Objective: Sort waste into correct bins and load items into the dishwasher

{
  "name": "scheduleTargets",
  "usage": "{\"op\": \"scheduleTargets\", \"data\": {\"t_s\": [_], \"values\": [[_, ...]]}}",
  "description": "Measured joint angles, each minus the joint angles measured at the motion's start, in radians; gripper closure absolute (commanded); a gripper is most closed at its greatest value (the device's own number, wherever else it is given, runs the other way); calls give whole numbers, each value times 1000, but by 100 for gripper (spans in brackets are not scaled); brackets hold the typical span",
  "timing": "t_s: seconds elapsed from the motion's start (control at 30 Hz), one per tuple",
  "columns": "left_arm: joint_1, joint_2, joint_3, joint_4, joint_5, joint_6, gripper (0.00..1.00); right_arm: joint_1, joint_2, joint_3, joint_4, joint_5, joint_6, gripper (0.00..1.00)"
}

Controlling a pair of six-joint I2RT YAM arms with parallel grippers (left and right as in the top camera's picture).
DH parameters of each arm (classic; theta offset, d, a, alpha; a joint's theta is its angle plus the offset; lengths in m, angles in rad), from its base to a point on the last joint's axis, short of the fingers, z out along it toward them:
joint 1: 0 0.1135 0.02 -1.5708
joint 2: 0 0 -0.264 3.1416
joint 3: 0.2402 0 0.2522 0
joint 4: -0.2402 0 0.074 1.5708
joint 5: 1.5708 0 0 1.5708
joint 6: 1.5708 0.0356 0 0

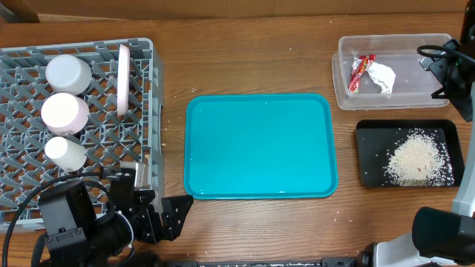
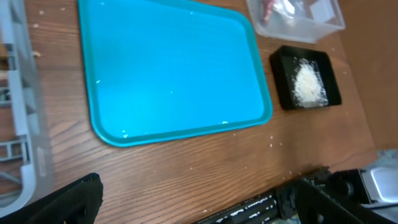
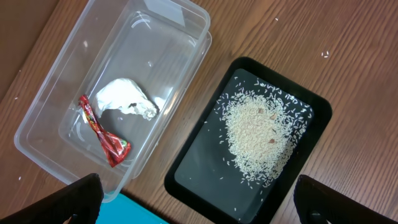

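Left end effector [image 2: 199, 186] and right end effector [image 3: 198, 186] gape, empty.

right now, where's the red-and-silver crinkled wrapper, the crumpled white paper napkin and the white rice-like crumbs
red-and-silver crinkled wrapper [image 3: 101, 132]: right wrist view, middle of its twisted length
crumpled white paper napkin [image 3: 124, 98]: right wrist view, centre of the wad
white rice-like crumbs [image 3: 258, 130]: right wrist view, centre of the pile

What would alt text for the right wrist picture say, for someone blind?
A clear plastic tub holds a crumpled white napkin and a red wrapper; beside it, a black tray holds a pile of rice. Both sit on a wooden table.
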Motion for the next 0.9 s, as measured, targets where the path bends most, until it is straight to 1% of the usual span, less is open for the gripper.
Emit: {"op": "scheduleTargets", "data": {"t_s": [0.1, 0.2, 0.33, 0.53, 0.7, 0.8, 0.87, 0.9], "values": [[0, 0, -10, 18, -33, -14, 0, 0, 0, 0, -1, 0, 0, 0], [-26, 0, -56, 84, -53, -14, 0, 0, 0, 0, 0, 0, 0, 0], [-128, -14, -173, 312, -67, -17, 0, 0, 0, 0, 0, 0, 0, 0], [-311, -90, -461, 816, -106, -22, 0, 0, 0, -1, 0, 0, 1, 0], [-334, -211, -730, 1157, -142, -26, 0, 0, 0, -1, 0, 0, 0, 0], [-334, -288, -867, 1310, -169, -26, 0, 0, 0, -1, 0, 0, 0, 0], [-334, -322, -920, 1373, -181, -27, 0, 0, 0, -1, 0, 0, 0, 0], [-334, -352, -968, 1429, -195, -26, 0, 0, 0, -1, 0, -1, 0, 0]]}}
